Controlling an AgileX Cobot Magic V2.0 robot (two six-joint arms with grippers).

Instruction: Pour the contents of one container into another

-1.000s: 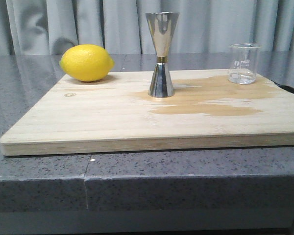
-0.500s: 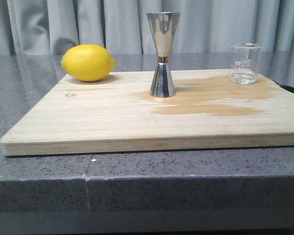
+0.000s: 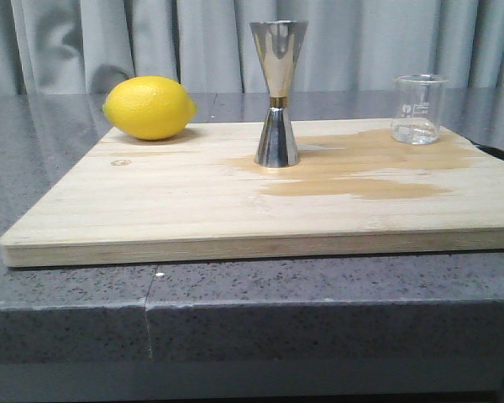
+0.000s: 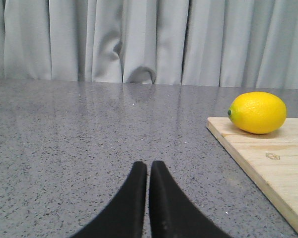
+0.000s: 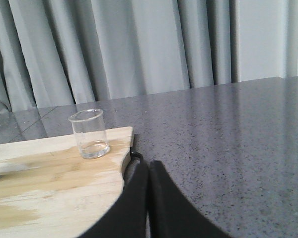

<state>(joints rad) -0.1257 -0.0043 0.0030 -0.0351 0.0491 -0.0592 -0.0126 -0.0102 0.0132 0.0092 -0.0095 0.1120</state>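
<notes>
A small clear glass beaker (image 3: 417, 109) stands upright at the far right of the wooden board (image 3: 193, 201); the right wrist view also shows the beaker (image 5: 90, 134), with a little clear liquid at its bottom. A tall shiny steel jigger (image 3: 277, 92) with a gold waist band stands near the board's middle. My left gripper (image 4: 149, 166) is shut with nothing in it, over the grey counter to the left of the board. Beside the board's right edge, short of the beaker, my right gripper (image 5: 148, 166) is shut and holds nothing. Neither gripper shows in the front view.
A yellow lemon (image 3: 149, 107) lies on the board's far left corner, and the left wrist view shows the lemon (image 4: 258, 112) too. A wet, darker patch (image 3: 361, 172) spreads over the board between jigger and beaker. Grey speckled counter (image 3: 67, 311) and curtains surround it.
</notes>
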